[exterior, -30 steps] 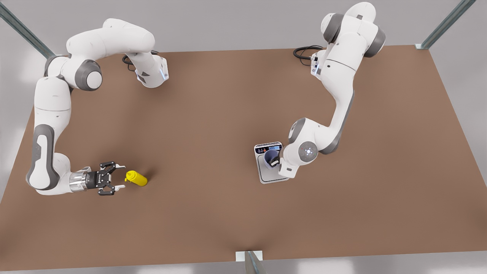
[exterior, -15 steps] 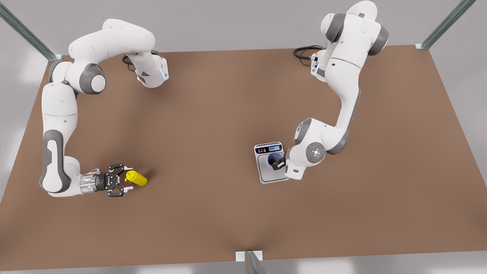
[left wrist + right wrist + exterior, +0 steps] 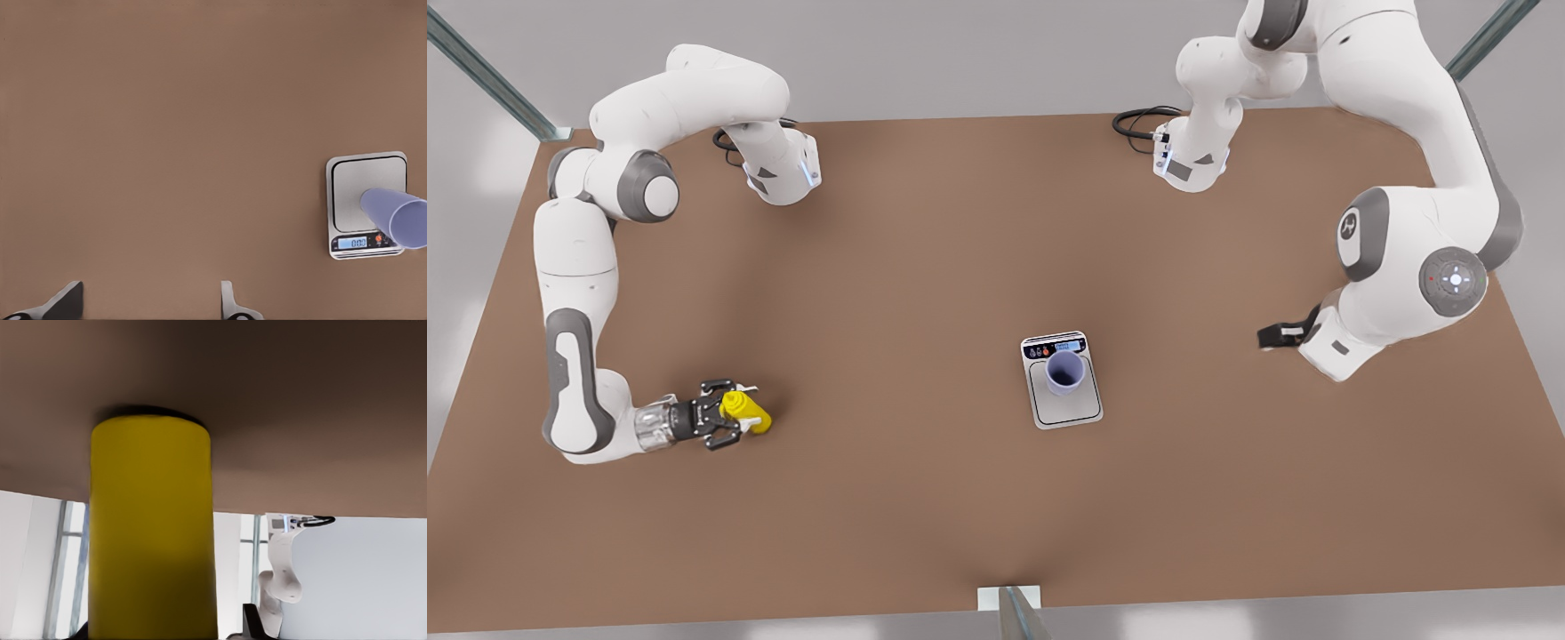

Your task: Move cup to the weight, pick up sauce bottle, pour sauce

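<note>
The lavender-blue cup (image 3: 1065, 371) stands upright on the silver weight (image 3: 1069, 412), nothing touching it. In the left wrist view the cup (image 3: 397, 215) and the weight (image 3: 367, 180) lie far off. My left gripper (image 3: 1273, 336) hangs open near the table's edge at the front view's right, its fingertips (image 3: 65, 301) wide apart. The yellow sauce bottle (image 3: 751, 415) stands upright at the front view's left. My right gripper (image 3: 734, 413) is open, its fingers straddling the bottle's cap end. Close up, the bottle (image 3: 153, 520) sits between the fingers with a gap at one finger (image 3: 251, 621).
The brown table (image 3: 925, 249) stretches between the bottle and the weight. Both arm bases with black cables (image 3: 1138, 120) stand at the far edge. A metal bracket (image 3: 1009, 600) sits at the near edge.
My left gripper let go of the cup and swung away to the front view's right. My right gripper slid forward until its fingers came around the bottle.
</note>
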`<action>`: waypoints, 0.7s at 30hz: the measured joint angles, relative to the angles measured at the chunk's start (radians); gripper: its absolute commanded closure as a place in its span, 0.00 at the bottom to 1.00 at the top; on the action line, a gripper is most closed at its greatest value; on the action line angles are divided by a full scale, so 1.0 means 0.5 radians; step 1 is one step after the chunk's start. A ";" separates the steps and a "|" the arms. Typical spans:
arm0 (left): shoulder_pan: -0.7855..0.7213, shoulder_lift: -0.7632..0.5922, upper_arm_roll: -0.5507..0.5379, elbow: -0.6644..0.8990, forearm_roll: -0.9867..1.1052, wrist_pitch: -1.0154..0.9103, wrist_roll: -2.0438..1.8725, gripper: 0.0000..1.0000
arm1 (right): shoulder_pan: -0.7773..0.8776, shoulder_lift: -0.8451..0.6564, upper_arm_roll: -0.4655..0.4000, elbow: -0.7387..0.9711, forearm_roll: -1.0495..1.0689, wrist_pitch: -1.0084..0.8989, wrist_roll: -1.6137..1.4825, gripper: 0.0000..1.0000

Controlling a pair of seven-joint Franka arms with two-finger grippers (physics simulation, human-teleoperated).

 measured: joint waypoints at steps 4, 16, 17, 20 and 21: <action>0.005 -0.028 0.016 -0.091 0.022 0.001 -0.003 0.00 | 0.000 0.003 0.009 -0.004 0.002 -0.007 -0.075 0.70; -0.004 -0.034 -0.003 -0.073 -0.006 -0.005 0.010 0.00 | 0.163 -0.291 -0.044 0.090 -0.037 0.042 0.187 0.79; -0.003 -0.034 -0.003 -0.075 -0.006 -0.005 0.007 0.00 | 0.217 -0.347 -0.047 0.087 -0.046 0.063 0.259 0.79; -0.006 -0.028 -0.003 -0.075 -0.006 -0.005 0.006 0.00 | 0.384 -0.509 -0.071 0.083 -0.063 0.199 0.523 0.79; -0.006 -0.025 -0.003 -0.075 -0.005 -0.005 0.007 0.00 | 0.423 -0.545 -0.070 0.089 -0.067 0.236 0.630 0.79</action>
